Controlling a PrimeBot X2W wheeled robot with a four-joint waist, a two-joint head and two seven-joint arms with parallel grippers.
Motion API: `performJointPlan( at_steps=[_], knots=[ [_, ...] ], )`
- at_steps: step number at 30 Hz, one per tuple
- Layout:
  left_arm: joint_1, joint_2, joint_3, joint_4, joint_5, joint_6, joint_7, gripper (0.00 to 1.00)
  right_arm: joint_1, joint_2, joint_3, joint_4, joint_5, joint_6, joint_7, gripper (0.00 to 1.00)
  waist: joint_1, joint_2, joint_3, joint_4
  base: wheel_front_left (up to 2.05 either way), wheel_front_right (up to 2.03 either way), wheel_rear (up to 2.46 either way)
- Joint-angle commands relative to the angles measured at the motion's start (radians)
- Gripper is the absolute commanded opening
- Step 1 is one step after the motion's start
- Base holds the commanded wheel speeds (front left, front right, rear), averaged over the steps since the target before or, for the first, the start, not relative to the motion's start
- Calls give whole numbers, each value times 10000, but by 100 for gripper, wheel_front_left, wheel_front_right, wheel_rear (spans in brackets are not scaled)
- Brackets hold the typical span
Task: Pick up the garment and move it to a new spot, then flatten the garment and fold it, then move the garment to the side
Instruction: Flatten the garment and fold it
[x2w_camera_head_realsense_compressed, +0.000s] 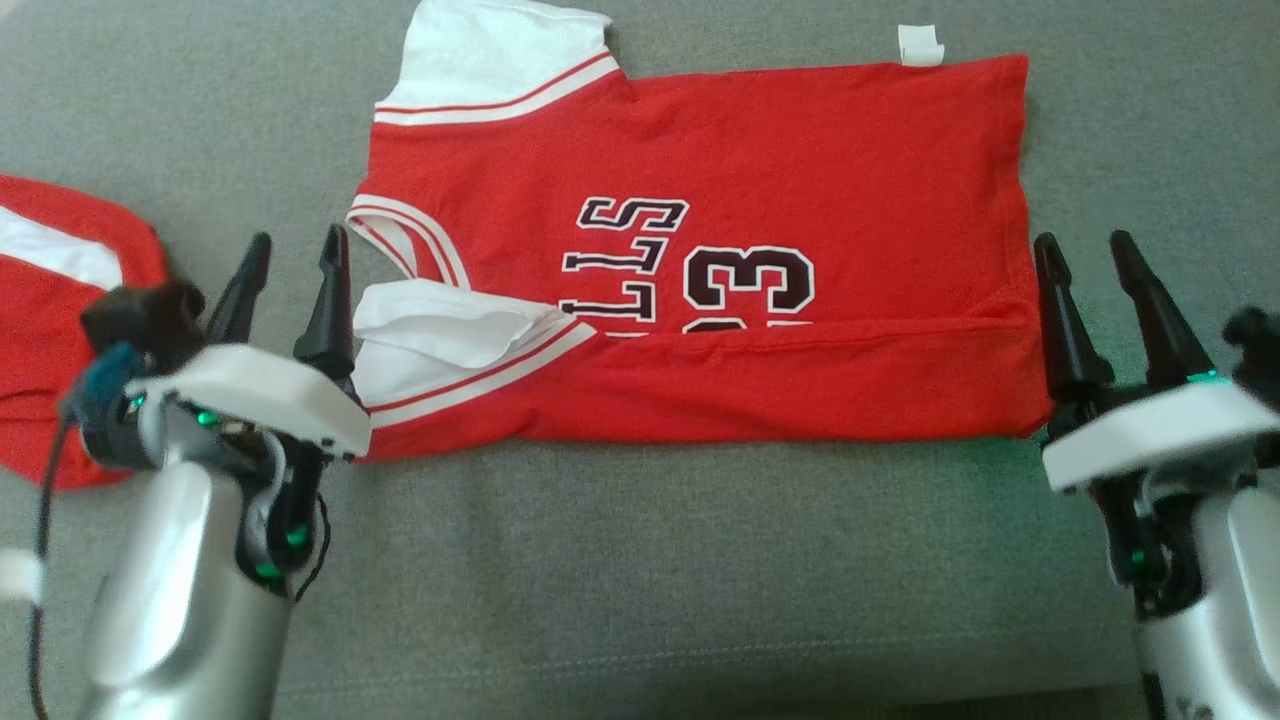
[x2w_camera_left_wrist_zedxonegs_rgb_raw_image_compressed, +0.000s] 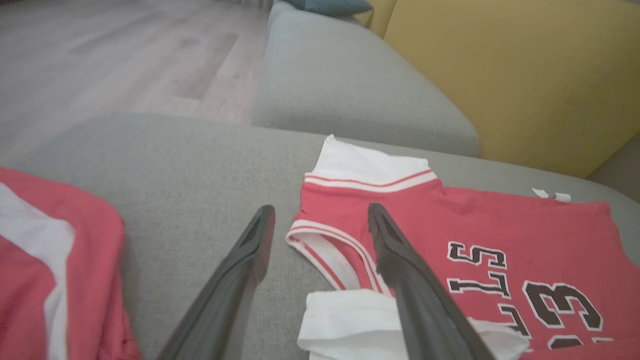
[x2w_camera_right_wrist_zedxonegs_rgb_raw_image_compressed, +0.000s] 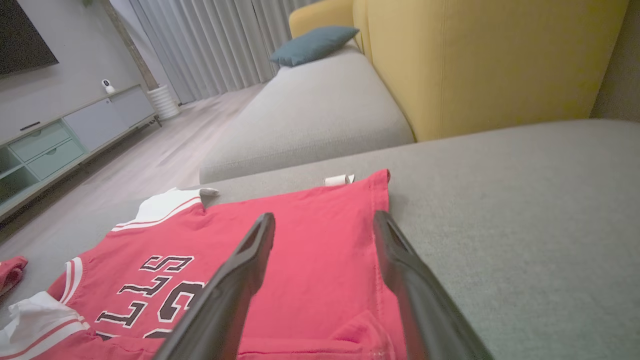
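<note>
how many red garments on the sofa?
2. The jersey lies spread mid-cushion; a second red garment sits at the head view's left edge, partly cropped. Others may be hidden.

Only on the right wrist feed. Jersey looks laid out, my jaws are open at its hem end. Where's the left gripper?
Observer: The left gripper is at the jersey's collar end, beside the near white sleeve, jaws open.
Operator: Holding cloth?
Observer: No. One of its fingers is over the jersey by the neckline and the other is over bare cushion. I cannot tell if it touches.
Operator: Anything else on that side?
Observer: A second red and white garment lies on the cushion beyond the left gripper, apart from the jersey.
</note>
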Motion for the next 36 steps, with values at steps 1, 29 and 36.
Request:
performJointPlan(
  at_steps=[1, 29, 36],
  knots=[
    [70, 185, 243, -533, 291, 166, -519, 100, 264, -206, 258, -485, -315, 73, -511, 100, -1, 0, -69, 15, 0, 0, 0],
    [3148, 166, -403, -2816, 1224, 1270, -1388, 100, 2623, 513, -188, -1915, -1407, 73, -658, 100, -1, 0, -1036, -9, 0, 0, 0],
    [2808, 48, -661, -1651, 706, 796, -755, 100, 2515, 333, -179, -1081, -1240, 73, -121, 100, -1, 0, -609, 18, 0, 0, 0]
  ],
)
